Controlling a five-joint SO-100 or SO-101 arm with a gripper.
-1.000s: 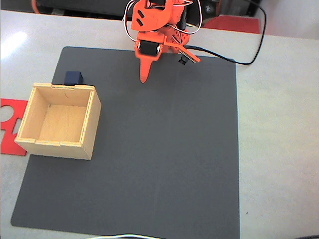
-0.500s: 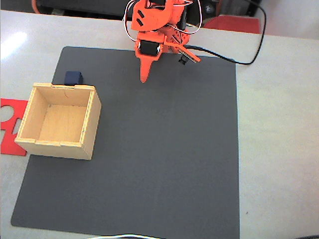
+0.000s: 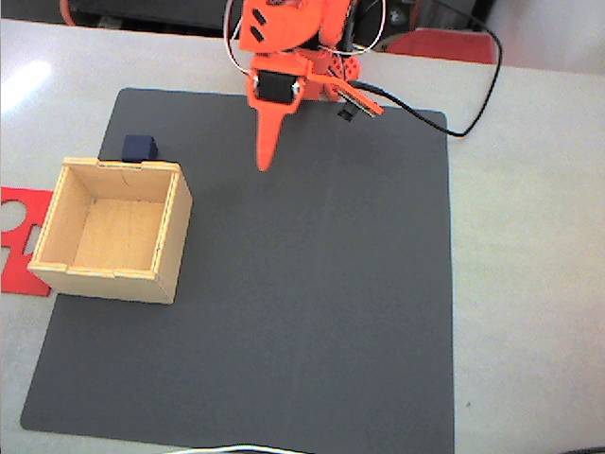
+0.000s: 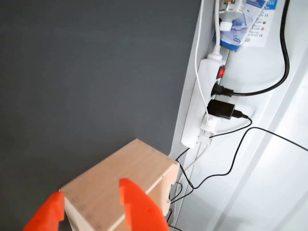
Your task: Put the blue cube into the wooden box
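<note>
Orange gripper (image 3: 262, 163) tapers above matte mat (image 3: 312, 303).

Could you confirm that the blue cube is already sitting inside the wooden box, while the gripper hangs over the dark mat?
Not quite: in the fixed view the blue cube sits on the dark mat just behind the wooden box, outside it. The gripper does hang over the mat.

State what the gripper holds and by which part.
Nothing is held. The gripper is open and empty; the blue cube sits on the mat behind the wooden box.
</note>
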